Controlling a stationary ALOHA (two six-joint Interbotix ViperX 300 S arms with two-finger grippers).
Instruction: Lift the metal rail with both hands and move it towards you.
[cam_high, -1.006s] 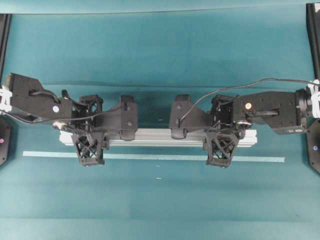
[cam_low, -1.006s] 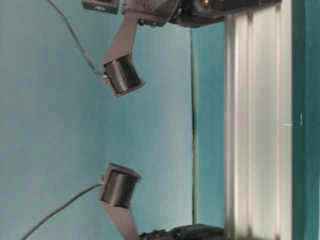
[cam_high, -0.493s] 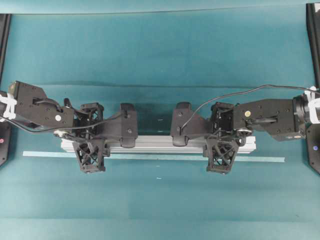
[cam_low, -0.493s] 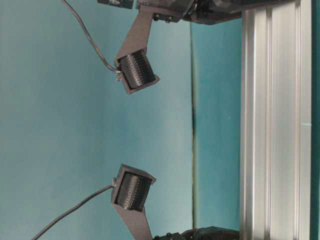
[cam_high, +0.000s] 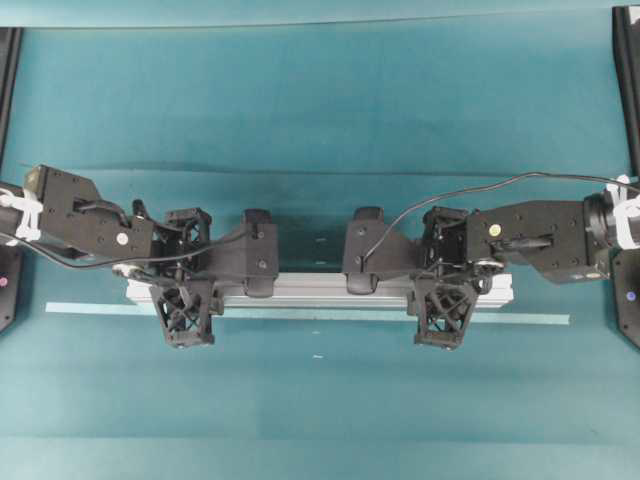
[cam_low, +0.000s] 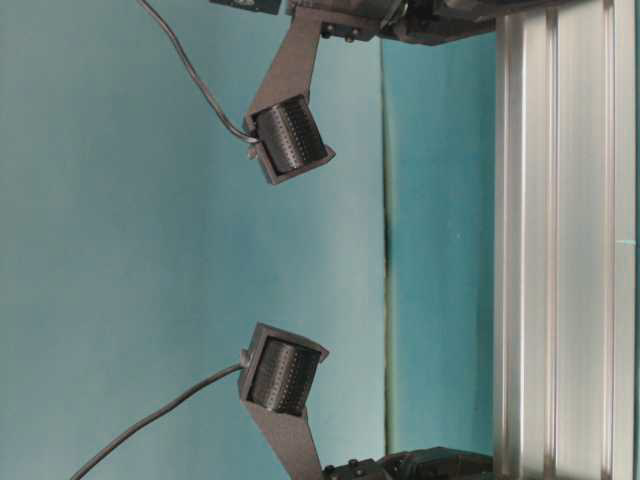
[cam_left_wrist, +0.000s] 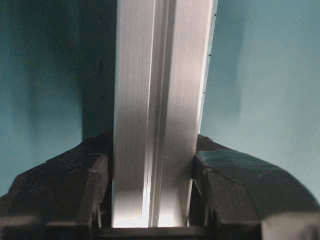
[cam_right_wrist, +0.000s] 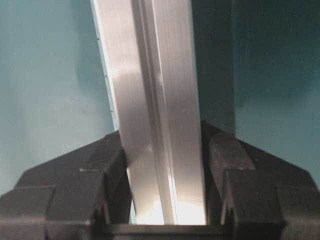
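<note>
Both black arms are wearing white ties near their bases; lattice-braced left hand (cam_high: 184, 316) and right hand (cam_high: 441, 314) are trailing black cables.

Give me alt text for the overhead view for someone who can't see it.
Two black robot arms hold a long silver metal rail level over a teal table, the left gripper clamped near one end, the right gripper near the other. A thin pale tape strip lies alongside the rail.

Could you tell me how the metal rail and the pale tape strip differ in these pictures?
The metal rail is a thick, grooved silver bar; the tape strip is thin, flat and pale. The rail is clamped by the left pincer and right pincer; the strip lies ungripped on the table. Both run lengthwise across the table, roughly parallel.
</note>
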